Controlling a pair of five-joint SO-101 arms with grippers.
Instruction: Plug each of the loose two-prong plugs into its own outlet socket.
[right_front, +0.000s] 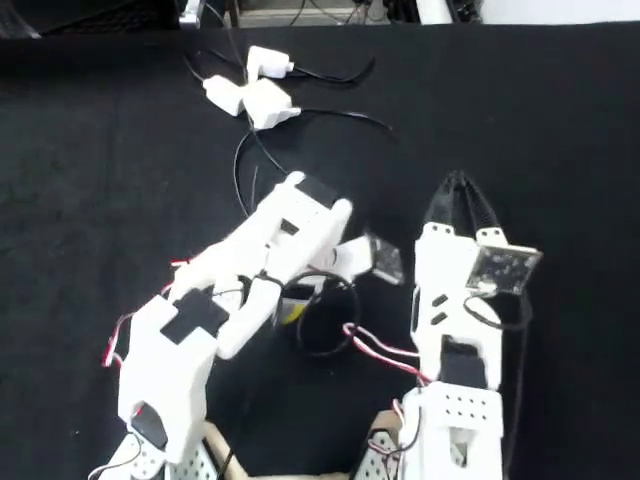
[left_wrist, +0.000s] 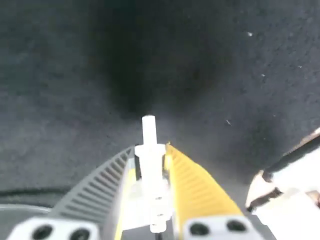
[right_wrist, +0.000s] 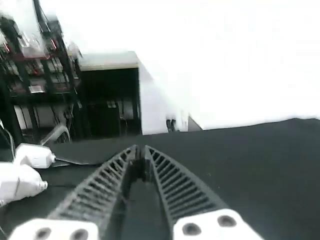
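Your left arm (right_front: 250, 270) is blocky white plastic w/ red-and-white wires. It lies diagonally from the near-left corner of the table (right_front: 90, 180) toward the centre. The table top is matte black cloth, fine-grained up close.

The left gripper (left_wrist: 150, 149) has one ribbed grey finger (left_wrist: 107, 172) and one ribbed yellow finger (left_wrist: 192, 175), both wedge-shaped. They're clenched on the white plug (left_wrist: 149, 160), a slim smooth plastic piece. Its rounded tip sticks out past the fingertips and points at bare cloth; you can't tell if it touches. A thin black cable loop (right_front: 325, 315) hangs from that arm.

Near the far edge, left of centre, sit three white blocks (right_front: 262, 90). They're smooth and boxy, bunched close together, w/ a thin black cord (right_front: 340, 118) curving off toward the centre. Can't tell which is plug and which is socket. They're well apart from both grippers, w/ open cloth between them and the left gripper. There's also broad open cloth along the left and right edges.

Your right arm (right_front: 455, 300) is the same white plastic. It stands by the near edge, right of centre, pointing at the far edge. The right gripper (right_wrist: 141, 152) has two dark ribbed triangular fingers (right_wrist: 100, 192), pressed tip to tip and empty, w/ room all round.
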